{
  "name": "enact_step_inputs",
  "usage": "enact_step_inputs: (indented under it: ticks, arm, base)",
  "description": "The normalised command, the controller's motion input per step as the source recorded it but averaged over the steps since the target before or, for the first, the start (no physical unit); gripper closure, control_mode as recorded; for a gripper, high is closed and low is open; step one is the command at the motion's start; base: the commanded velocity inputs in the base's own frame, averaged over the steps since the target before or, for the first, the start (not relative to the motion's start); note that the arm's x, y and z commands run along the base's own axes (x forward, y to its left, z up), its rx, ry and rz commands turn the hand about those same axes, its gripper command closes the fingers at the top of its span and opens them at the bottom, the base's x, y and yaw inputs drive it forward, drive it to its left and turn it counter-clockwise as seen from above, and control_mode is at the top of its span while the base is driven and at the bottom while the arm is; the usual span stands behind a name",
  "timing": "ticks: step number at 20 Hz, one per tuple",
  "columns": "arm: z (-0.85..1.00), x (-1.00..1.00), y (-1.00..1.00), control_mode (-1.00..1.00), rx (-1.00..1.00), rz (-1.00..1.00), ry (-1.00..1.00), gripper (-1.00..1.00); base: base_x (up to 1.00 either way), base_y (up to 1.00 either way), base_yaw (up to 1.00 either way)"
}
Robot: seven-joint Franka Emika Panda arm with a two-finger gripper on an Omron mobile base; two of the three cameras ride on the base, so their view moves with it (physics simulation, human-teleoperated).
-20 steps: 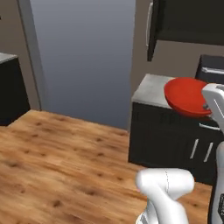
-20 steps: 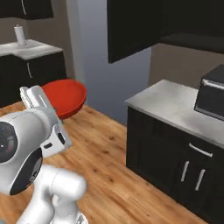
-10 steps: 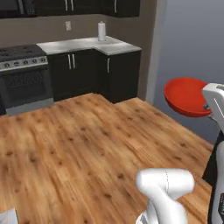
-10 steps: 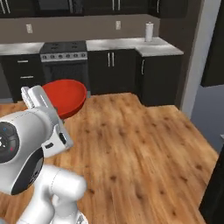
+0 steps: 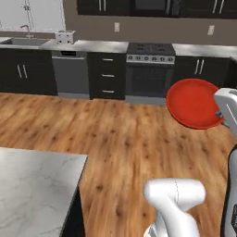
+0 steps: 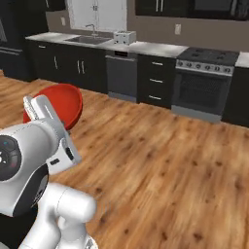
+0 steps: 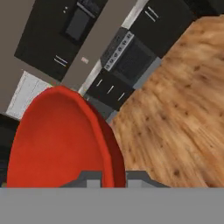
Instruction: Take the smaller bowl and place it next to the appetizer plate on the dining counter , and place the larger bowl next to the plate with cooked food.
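Observation:
My gripper [image 7: 114, 180] is shut on the rim of the smaller bowl [image 7: 61, 140], a glossy red bowl carried tilted on edge in the air. From the left base camera the red bowl [image 5: 194, 104] hangs at the right, in front of the black cabinet right of the oven, with the gripper [image 5: 222, 115] at its right rim. On the right base camera the bowl [image 6: 61, 99] sticks out behind my white hand at the left. A corner of the marble-topped dining counter [image 5: 32, 185] lies at the lower left. The larger bowl and both plates are out of view.
Wooden floor [image 5: 115, 134] stretches ahead to a wall of black cabinets with a range [image 5: 150, 69], a dishwasher [image 6: 121, 75], a sink [image 6: 90, 40] and a toaster [image 5: 65, 36] on the grey worktop.
The whole scene has swung sideways as the base turns, from a dark cabinet corner to the range wall and the marble counter. The red bowl has tilted in my hand.

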Motion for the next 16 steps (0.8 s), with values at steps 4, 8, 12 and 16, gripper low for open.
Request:
enact_step_inputs:
  ticks: [4,8,12,16]
  arm:
    - [0.0,0.0,0.0,1.0,0.0,0.0,0.0,1.0]
    - [0.0,0.0,0.0,1.0,0.0,0.0,0.0,1.0]
    - [0.0,0.0,0.0,1.0,0.0,0.0,0.0,1.0]
    - [0.0,0.0,0.0,1.0,0.0,0.0,0.0,1.0]
  base:
    - [0.0,0.0,1.0]
    - [-0.13,-0.07,1.0]
    - [-0.46,-0.31,0.86]
    - [-0.64,0.06,0.55]
